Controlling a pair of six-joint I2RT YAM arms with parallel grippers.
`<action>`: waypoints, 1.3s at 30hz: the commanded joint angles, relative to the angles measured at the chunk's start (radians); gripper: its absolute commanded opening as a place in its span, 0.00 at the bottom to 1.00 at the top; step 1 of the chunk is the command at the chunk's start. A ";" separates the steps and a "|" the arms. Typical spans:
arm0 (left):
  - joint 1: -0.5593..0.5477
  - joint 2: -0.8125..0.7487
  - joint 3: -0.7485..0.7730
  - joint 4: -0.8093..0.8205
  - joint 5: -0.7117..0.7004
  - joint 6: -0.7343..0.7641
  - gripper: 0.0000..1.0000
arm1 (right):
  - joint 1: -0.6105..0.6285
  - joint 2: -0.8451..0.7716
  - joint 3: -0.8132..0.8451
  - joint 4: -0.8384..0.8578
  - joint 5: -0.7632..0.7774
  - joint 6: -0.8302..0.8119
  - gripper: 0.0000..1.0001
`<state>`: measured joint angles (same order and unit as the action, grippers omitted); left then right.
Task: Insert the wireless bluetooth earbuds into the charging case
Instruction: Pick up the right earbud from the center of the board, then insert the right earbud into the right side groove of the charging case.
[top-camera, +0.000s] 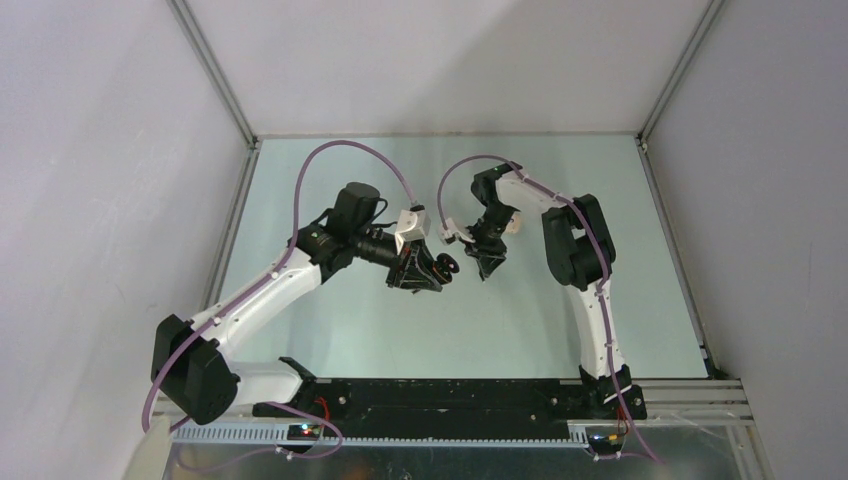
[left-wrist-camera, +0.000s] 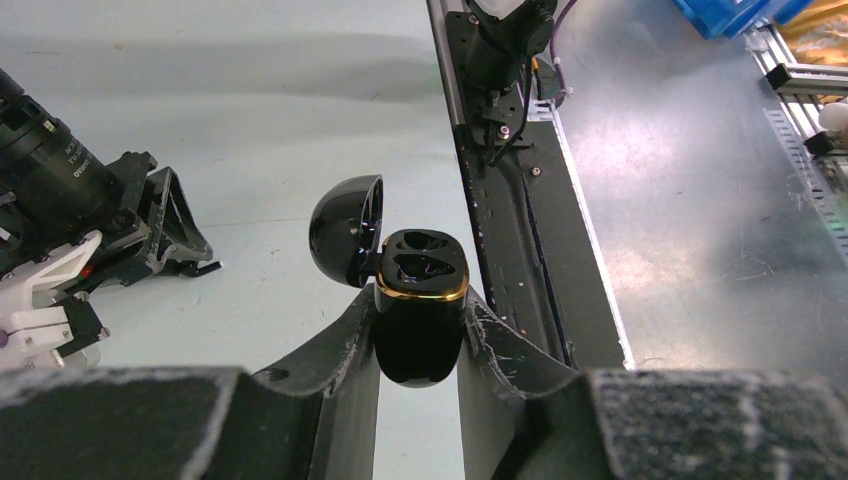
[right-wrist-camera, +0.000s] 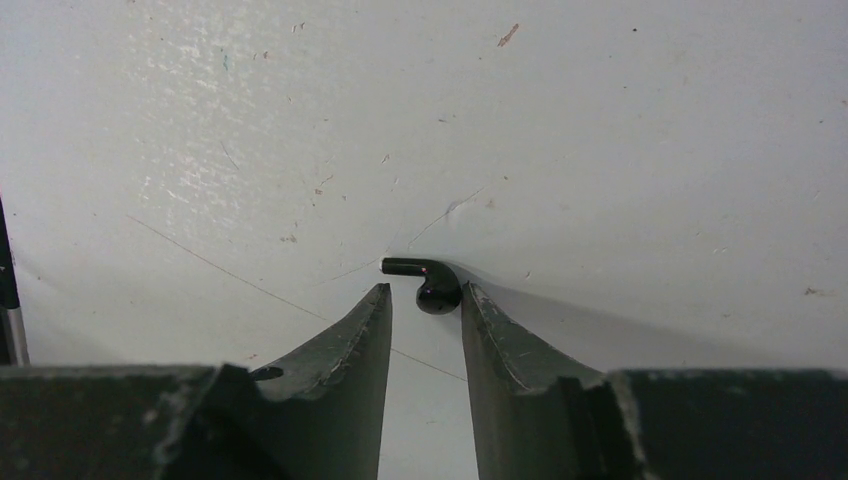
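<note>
Clamping the open charging case, the left gripper reaches forward; beside the case the right gripper points down, fingers apart, black earbud at their tips.

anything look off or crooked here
Only the black earbud: it sits sideways at the very tips of the right gripper, stem pointing across the gap, bulb against one finger, so any hold looks marginal. The charging case sits squarely in the left gripper, lid open, both wells empty.
</note>
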<state>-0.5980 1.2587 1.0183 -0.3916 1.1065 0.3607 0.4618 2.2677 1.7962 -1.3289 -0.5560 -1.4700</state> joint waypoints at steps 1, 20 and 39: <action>0.000 -0.005 0.038 0.007 0.021 0.025 0.00 | 0.010 0.005 -0.004 -0.003 0.014 0.010 0.35; 0.000 -0.005 0.031 0.012 0.005 0.026 0.00 | -0.054 -0.100 0.012 0.073 -0.095 0.151 0.04; 0.000 0.034 -0.049 0.275 -0.170 -0.218 0.00 | -0.095 -0.729 -0.432 0.655 0.276 0.750 0.04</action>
<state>-0.5980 1.2736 0.9840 -0.2272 0.9718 0.2314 0.3664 1.6608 1.3849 -0.8642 -0.4011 -0.9138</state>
